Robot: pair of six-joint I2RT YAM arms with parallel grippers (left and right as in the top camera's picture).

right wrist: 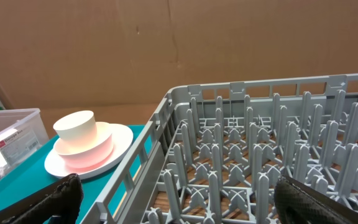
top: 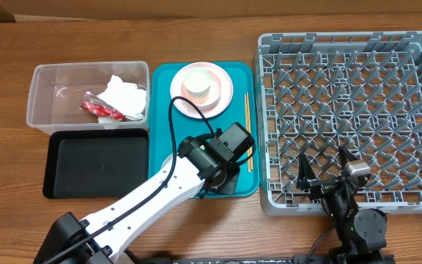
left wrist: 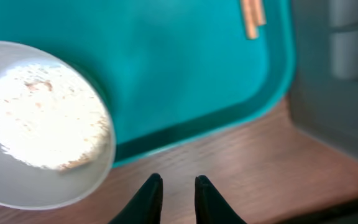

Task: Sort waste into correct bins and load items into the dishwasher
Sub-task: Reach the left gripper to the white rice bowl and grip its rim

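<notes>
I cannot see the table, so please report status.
Left fingers slightly apart, empty, near rice bowl. Right fingers open over rack. Plate, chopsticks on tray. Nothing blocking.

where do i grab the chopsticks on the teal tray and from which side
Take the chopsticks near mid-length, from straight above, with the jaws closing across their thin width. They lie flat, side by side, along the right edge of the teal tray, so a side approach would probably meet the raised rim. From above, one pinch may catch both.
</notes>
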